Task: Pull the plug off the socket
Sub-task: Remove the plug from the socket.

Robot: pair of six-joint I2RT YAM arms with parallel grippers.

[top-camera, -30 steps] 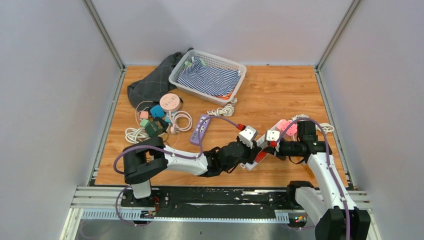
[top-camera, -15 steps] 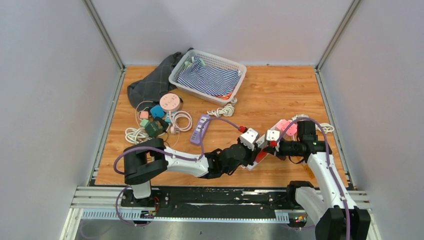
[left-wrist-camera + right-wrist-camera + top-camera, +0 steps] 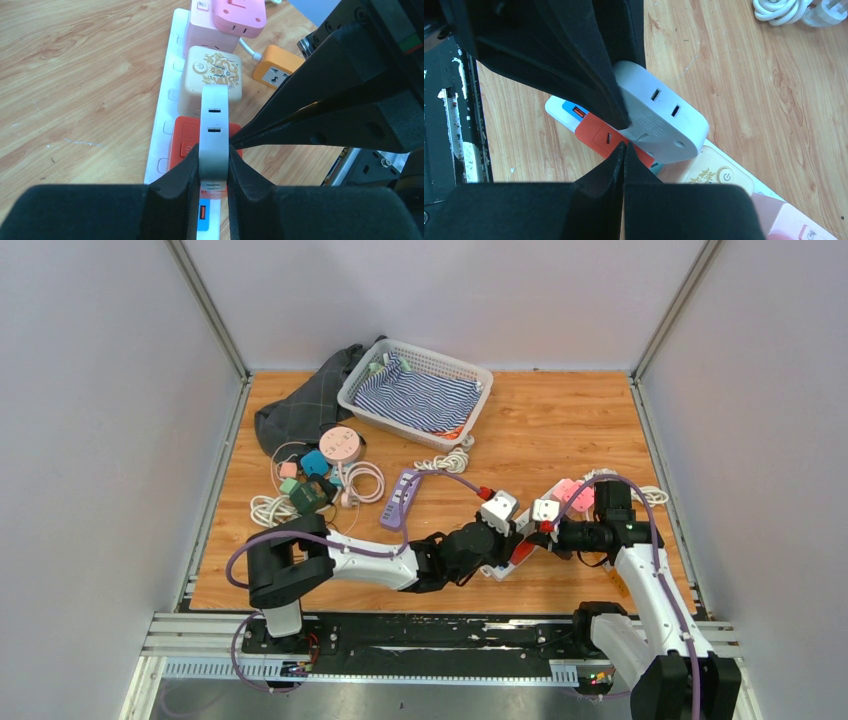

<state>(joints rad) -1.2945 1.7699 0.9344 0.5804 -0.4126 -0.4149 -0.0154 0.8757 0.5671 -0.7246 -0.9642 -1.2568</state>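
While your left tool [image 3: 214,156] pinches the grey plug [image 3: 214,117] edge-on above the red socket [image 3: 182,139] of the white power strip [image 3: 161,125], at 4 o'clock on the surface [image 3: 75,75], your right tool [image 3: 624,149] is fully closed, its tips at the plug's base.

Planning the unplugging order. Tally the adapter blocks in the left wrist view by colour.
Pink: 2, pale block and brighter block
Cream block: 1
Red block: 1
Grey plug, in the left gripper: 1
Orange block, off the white strip: 1
Total: 6
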